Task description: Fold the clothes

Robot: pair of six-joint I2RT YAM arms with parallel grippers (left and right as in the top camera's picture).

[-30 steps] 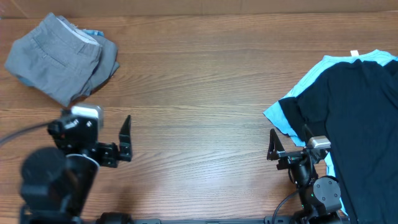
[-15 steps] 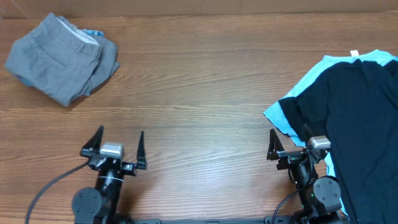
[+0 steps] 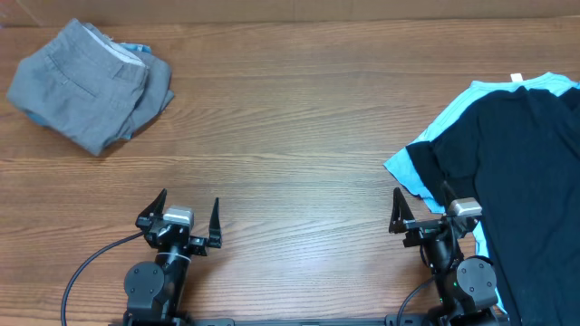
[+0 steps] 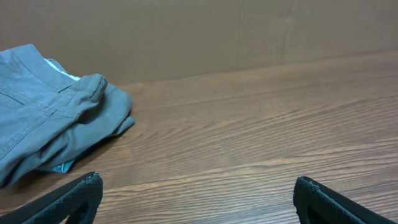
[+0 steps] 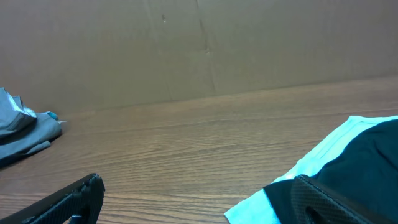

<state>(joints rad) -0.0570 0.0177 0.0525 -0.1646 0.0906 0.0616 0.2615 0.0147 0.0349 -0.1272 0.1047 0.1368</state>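
Note:
The grey shorts (image 3: 83, 80) lie bunched and folded at the table's far left corner, with a bit of light-blue denim (image 3: 136, 48) showing under them. In the left wrist view the grey shorts (image 4: 50, 124) lie ahead at the left. My left gripper (image 3: 188, 210) is open and empty near the front edge, well away from the shorts. My right gripper (image 3: 422, 201) is open and empty at the front right, its right finger beside the shirts' edge. Both sets of fingertips show spread apart in the left wrist view (image 4: 196, 193) and the right wrist view (image 5: 199, 193).
A black shirt (image 3: 526, 181) lies over a light-blue shirt (image 3: 408, 167) on the right side, also in the right wrist view (image 5: 348, 155). A brown cardboard wall (image 4: 217, 31) stands along the table's far edge. Bare wooden tabletop (image 3: 299, 136) lies between the piles.
My left arm has come down from higher above the table's front left, turned forward, and settled near the front edge with fingers open. The right arm and the clothes have not moved.

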